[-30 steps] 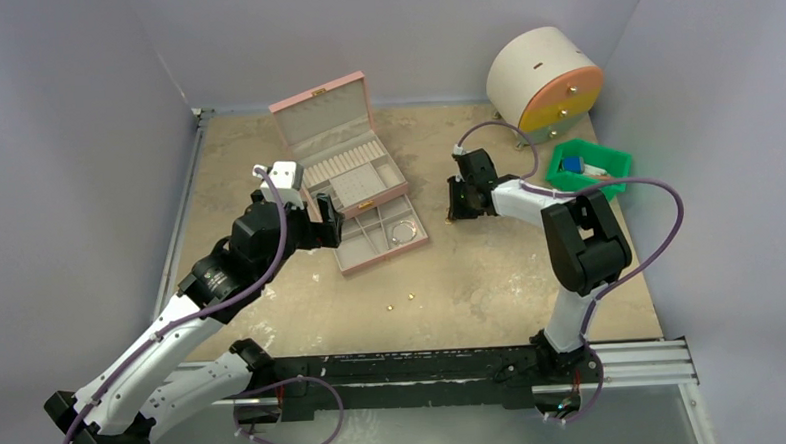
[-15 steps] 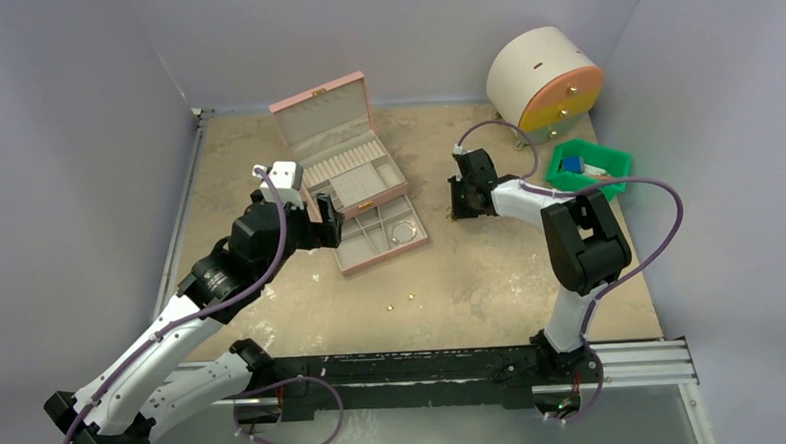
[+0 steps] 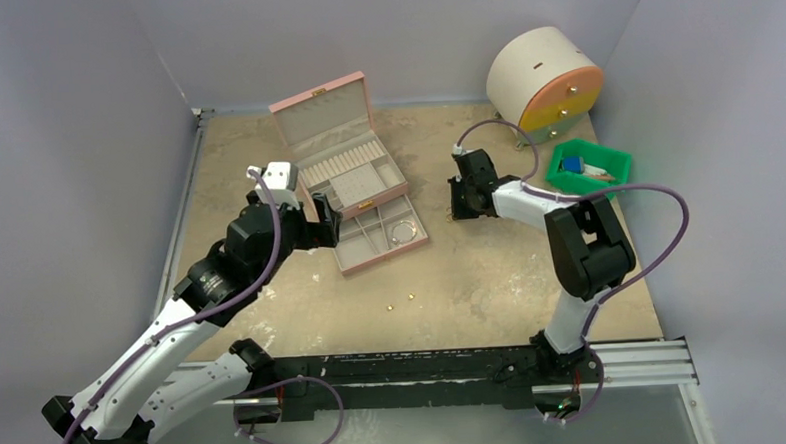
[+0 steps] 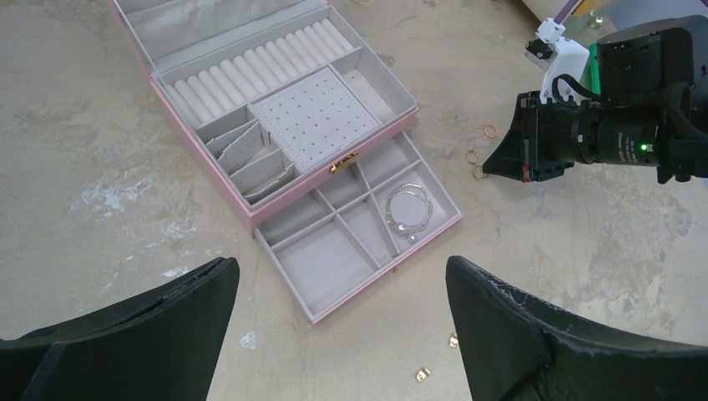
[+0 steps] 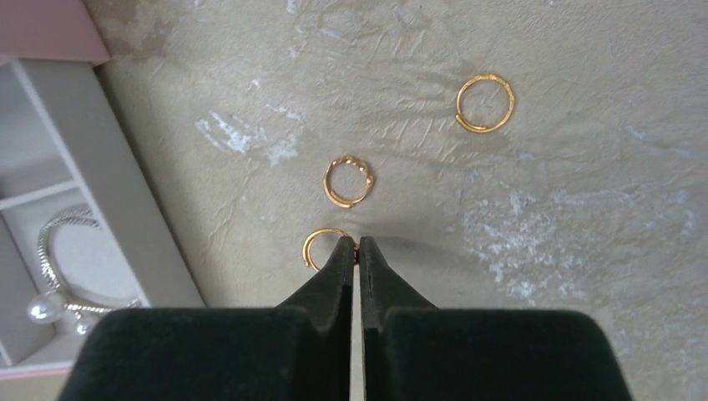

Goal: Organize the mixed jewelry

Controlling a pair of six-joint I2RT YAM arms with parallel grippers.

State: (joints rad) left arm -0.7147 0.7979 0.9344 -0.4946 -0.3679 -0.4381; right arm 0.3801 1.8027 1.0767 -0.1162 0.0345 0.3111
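The pink jewelry box [image 3: 337,134] stands open with its drawer [image 3: 362,253] pulled out. The silvery bracelet [image 3: 402,233] lies in a drawer compartment; it also shows in the left wrist view [image 4: 408,209] and the right wrist view [image 5: 73,251]. Three gold rings lie on the table right of the box. My right gripper [image 5: 356,242] is shut on the rim of the nearest ring [image 5: 320,245]; the other rings [image 5: 348,180] [image 5: 485,102] lie just beyond. Two gold studs [image 4: 422,374] [image 4: 453,340] lie in front of the drawer. My left gripper [image 4: 341,276] is open and empty above the left side of the box.
A white drum with an orange and yellow face [image 3: 543,80] stands at the back right. A green bin [image 3: 615,164] with blue items sits beside it. Grey walls enclose the table on three sides.
My left arm has shifted slightly back and left. My right gripper stays at the rings; its elbow has moved a little to the right.
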